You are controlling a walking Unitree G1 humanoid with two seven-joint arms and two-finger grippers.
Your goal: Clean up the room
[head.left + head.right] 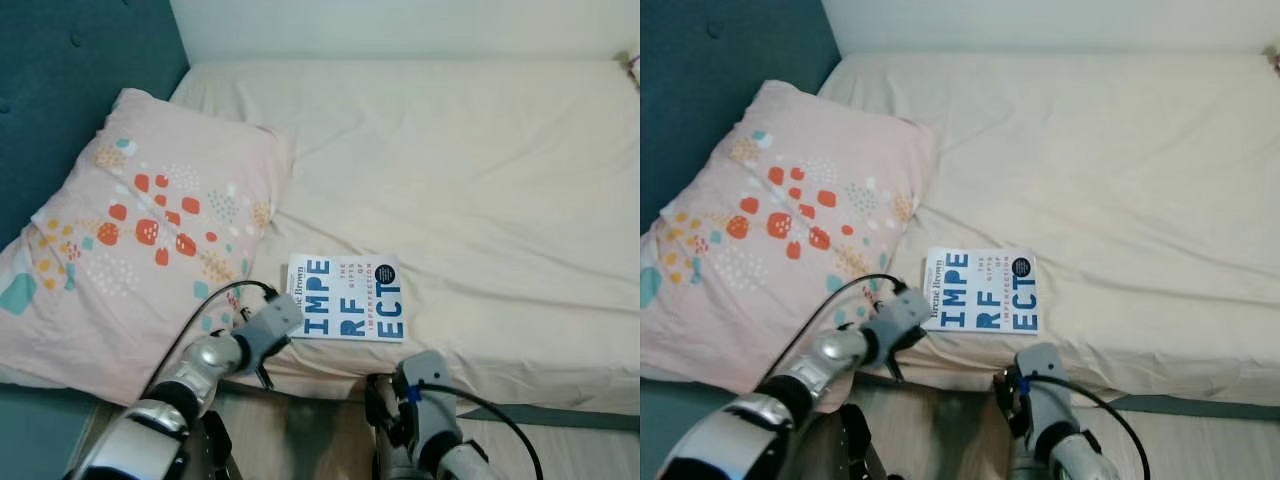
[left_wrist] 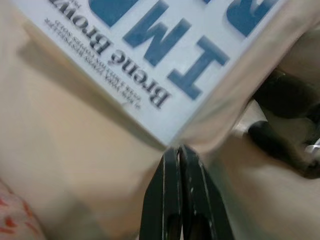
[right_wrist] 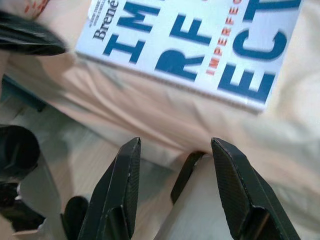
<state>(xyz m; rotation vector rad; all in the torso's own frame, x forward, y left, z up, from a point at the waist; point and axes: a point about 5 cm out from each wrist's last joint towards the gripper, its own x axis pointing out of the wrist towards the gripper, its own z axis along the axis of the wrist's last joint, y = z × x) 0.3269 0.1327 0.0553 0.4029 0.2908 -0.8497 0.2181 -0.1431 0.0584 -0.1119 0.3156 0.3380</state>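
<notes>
Where the cream sheet (image 1: 470,170) folds over the near edge of the bed, a white book (image 1: 346,297) with big blue letters lies flat, cover up, at about 6 o'clock in the head views. A pink pillow (image 1: 140,240) with orange and teal spots rests at 9 o'clock, against a teal headboard (image 1: 70,90), its corner just beside the book. The left gripper (image 2: 179,152) sits at the book's near left corner, at 7 o'clock from the cover; in its wrist view the 2 black fingers are pressed together with nothing between them, tips just above the sheet right at that corner. The right gripper (image 3: 175,150) hangs below the mattress edge at 5 o'clock from the book, over the wooden floor (image 1: 300,420); its 2 fingers are spread wide and empty, pointing up at the book's near edge without touching it. A black cable (image 1: 215,305) loops along the left arm.
</notes>
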